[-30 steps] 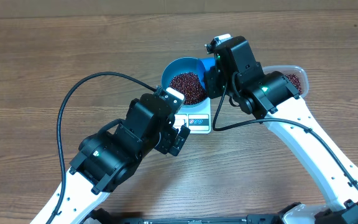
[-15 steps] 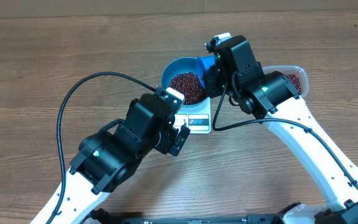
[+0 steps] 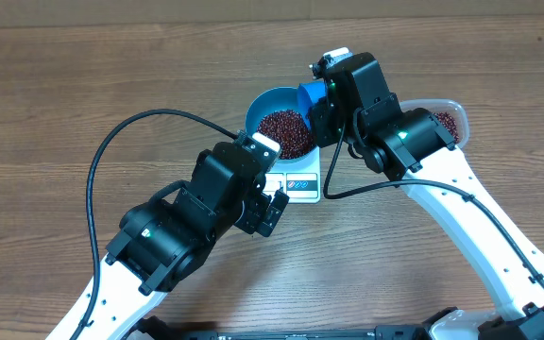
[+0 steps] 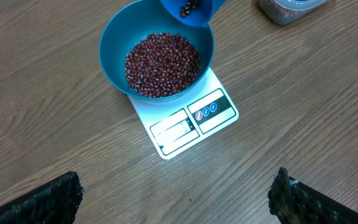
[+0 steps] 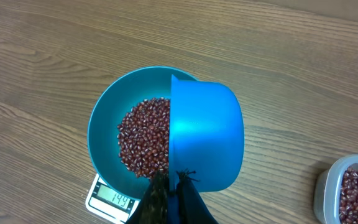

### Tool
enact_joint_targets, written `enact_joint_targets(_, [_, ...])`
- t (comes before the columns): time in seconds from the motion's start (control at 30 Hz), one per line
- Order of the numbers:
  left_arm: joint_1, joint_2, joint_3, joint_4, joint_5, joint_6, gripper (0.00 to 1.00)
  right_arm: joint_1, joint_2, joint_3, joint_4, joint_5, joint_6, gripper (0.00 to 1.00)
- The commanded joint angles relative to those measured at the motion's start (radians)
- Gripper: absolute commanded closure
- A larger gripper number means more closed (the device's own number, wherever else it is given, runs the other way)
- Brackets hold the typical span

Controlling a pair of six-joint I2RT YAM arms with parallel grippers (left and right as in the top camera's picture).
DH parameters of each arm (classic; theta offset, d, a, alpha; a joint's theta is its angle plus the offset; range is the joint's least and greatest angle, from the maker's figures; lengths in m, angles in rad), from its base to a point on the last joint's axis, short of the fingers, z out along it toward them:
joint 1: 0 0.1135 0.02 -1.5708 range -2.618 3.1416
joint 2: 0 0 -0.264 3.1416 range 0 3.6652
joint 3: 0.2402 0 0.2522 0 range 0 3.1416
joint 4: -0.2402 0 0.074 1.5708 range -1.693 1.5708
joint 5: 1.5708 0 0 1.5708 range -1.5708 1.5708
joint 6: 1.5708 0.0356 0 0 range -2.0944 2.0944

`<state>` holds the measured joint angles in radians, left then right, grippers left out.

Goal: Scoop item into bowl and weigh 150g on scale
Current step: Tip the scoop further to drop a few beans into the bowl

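Note:
The blue bowl point(image 3: 256, 111) point(image 4: 110, 43) point(image 5: 101, 130) stands on the white scale point(image 3: 298, 185) point(image 4: 191, 121) point(image 5: 107, 199) and holds a heap of dark red beans point(image 3: 284, 132) point(image 4: 162, 64) point(image 5: 143, 134). My right gripper point(image 5: 173, 186) is shut on the handle of a small blue scoop point(image 3: 310, 93) point(image 4: 194, 11) point(image 5: 204, 140). The scoop is tipped on its side over the bowl's rim, with a few beans in its mouth. The scale's display reads 149. My left gripper point(image 4: 176, 208) hangs open over bare wood on the near side of the scale, holding nothing.
A clear plastic tub point(image 3: 449, 121) point(image 4: 288, 7) point(image 5: 353, 190) of more beans sits right of the bowl, partly under the right arm. The left arm's black cable point(image 3: 111, 151) loops over the table's left half.
The scoop has shifted slightly at the bowl's rim and shows a little more from above. Both arms otherwise hold still.

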<state>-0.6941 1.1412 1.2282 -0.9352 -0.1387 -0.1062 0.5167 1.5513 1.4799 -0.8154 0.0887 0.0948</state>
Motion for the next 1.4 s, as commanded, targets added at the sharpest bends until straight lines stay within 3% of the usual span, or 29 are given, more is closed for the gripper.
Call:
enact_joint_targets(0.0, [0.002, 0.003, -0.011, 0.0, 0.012, -0.014, 0.0, -0.006, -0.012, 0.017, 0.012, 0.014, -0.017, 0.96])
enact_joint_targets(1.37, [0.002, 0.003, -0.011, 0.0, 0.012, -0.014, 0.0, -0.002, 0.0, 0.017, 0.024, 0.019, -0.071, 0.96])
